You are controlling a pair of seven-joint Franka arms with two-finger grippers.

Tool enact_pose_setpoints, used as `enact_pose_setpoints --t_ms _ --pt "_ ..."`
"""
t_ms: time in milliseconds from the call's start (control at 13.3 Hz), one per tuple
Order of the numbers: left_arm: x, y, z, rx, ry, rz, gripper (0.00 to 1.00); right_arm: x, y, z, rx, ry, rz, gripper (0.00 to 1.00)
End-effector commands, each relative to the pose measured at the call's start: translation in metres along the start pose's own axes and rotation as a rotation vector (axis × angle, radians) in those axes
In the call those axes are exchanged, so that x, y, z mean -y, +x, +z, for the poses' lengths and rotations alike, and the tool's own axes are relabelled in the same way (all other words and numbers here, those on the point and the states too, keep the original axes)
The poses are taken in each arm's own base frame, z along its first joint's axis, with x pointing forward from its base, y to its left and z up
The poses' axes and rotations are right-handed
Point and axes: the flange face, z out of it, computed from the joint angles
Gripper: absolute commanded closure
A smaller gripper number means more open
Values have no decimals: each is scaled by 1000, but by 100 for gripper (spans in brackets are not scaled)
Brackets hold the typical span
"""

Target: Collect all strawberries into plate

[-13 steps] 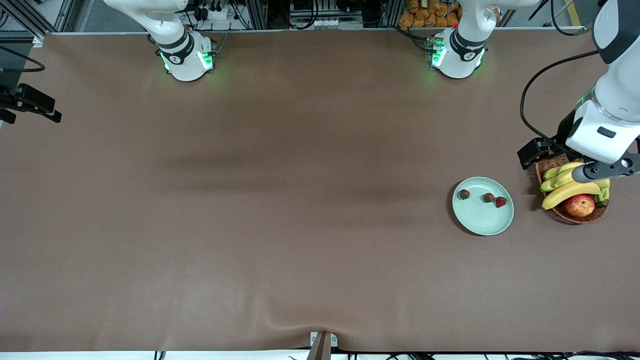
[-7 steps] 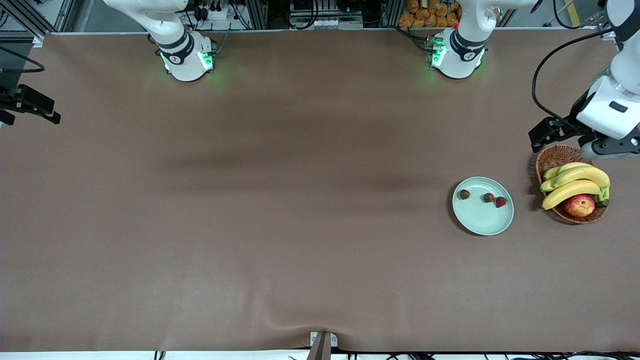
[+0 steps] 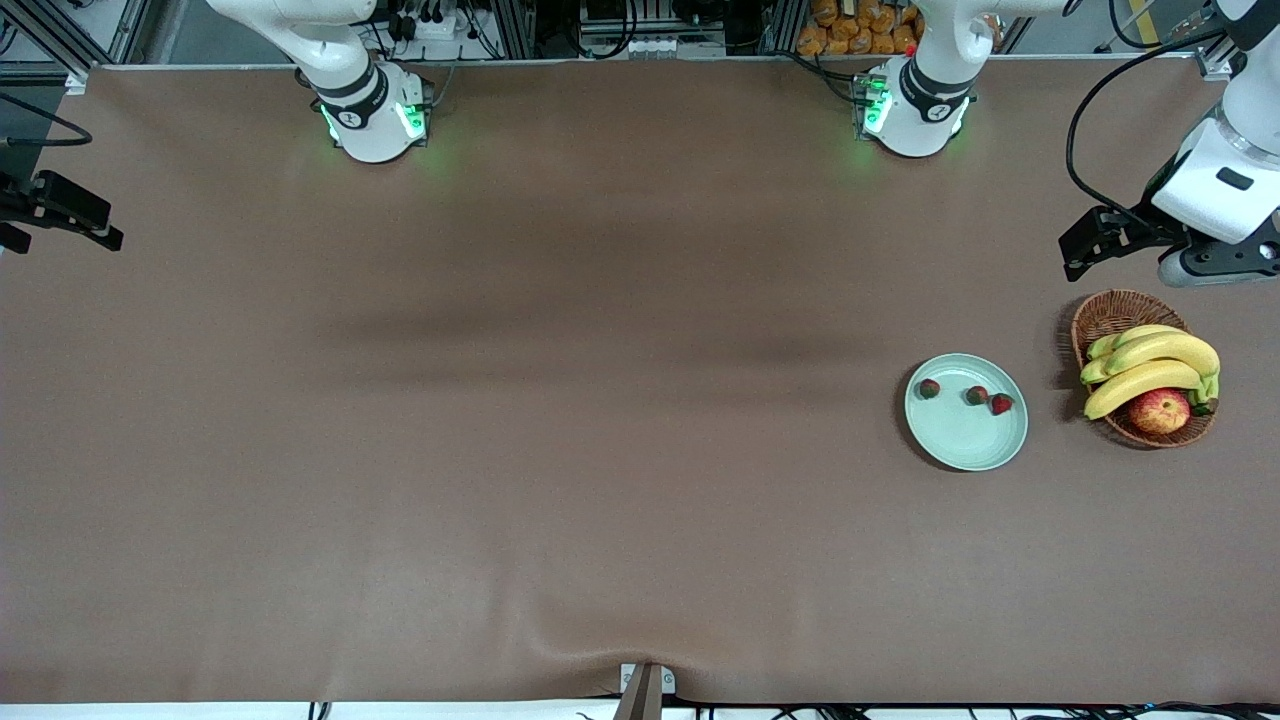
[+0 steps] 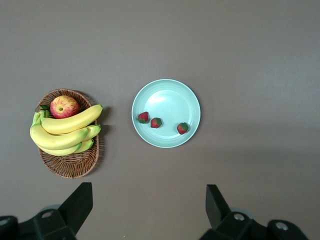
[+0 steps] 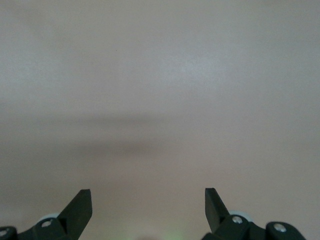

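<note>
Strawberries [image 3: 977, 396] x3 all on plate [image 3: 960, 440] beside basket [image 3: 1105, 315]; we judge task done. Left gripper [image 4: 147, 212] spread, empty, over table nr basket; right gripper [image 5: 148, 210] spread, arm waits.

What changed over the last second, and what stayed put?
The left tool, open and empty, slid level, high above the table, away from the basket and drew back toward its base. The three strawberries stayed on the plate; the bananas, apple and open right tool did not move.
</note>
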Motion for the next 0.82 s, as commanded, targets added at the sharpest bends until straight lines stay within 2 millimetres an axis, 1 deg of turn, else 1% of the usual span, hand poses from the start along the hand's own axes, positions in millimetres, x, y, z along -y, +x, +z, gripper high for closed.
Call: enact_pose_setpoints --t_ms 0,75,150,300,525,600,750 --pt "2 -14 -5 -15 -25 13 0 2 -2 -4 -9 -3 4 0" --pt "0 -16 -7 -9 -49 10 0 5 -2 -4 -8 0 1 0" --pt "2 -17 -7 1 -51 25 0 12 -1 -4 -10 1 -11 0" --pt "3 -20 -12 3 -55 59 0 14 -1 -4 -13 -1 -16 0" --pt "0 -21 -18 17 -54 56 0 6 -6 -4 6 -6 -6 0" --pt "1 -19 -20 12 -56 62 0 2 -11 -7 20 -4 6 0" --pt "1 -16 -25 2 -59 52 0 -11 -14 -10 15 -5 30 0"
